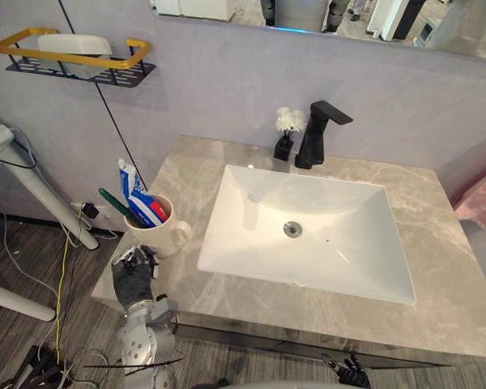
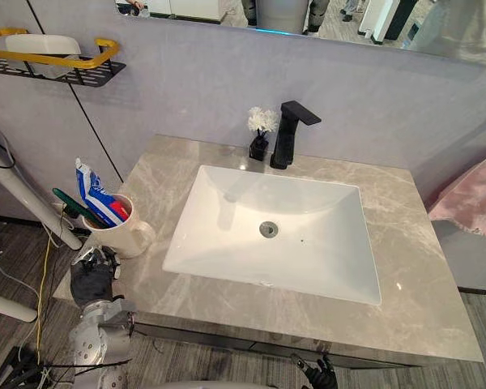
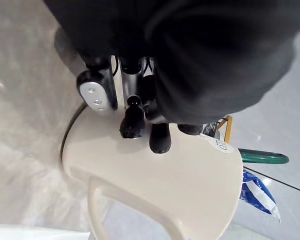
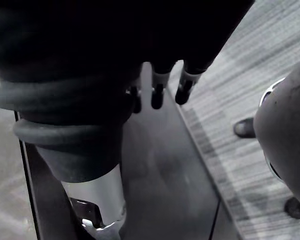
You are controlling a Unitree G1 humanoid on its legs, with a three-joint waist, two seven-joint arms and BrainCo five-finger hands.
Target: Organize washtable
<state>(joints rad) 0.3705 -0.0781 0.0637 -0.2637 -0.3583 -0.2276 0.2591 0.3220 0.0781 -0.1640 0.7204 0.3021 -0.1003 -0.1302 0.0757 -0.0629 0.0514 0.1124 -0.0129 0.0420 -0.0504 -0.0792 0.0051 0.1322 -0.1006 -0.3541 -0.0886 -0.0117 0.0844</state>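
Your left hand (image 1: 134,274) sits at the front left corner of the counter (image 1: 437,267). It is closed rather than loose. The dark fingertips (image 3: 133,125) rest on the side wall of the cream mug (image 1: 160,231) low down, and nothing is wrapped round it. The handle (pointing toward the basin) is untouched.

The mug stands upright just beyond the hand, close to the left rim of the white sink (image 1: 219,243). It holds a green toothbrush (image 1: 116,204) and a blue-and-white toothpaste tube (image 1: 136,193), both leaning out to the left.

Your right hand (image 4: 156,97) hangs below the counter's front edge with relaxed fingers, holding nothing.

I read this as the start of the mug step, with contact made but no grip. The next move calls for a push back with the closed hand, without gripping the mug. Keep the mug level, because the tall, leaning contents could tip out.

Further back, a black faucet (image 1: 316,134) and a small flower vase (image 1: 286,134) stand behind the sink. A wall shelf (image 1: 73,63) hangs above left, and which spot the mug is meant for I can't tell.
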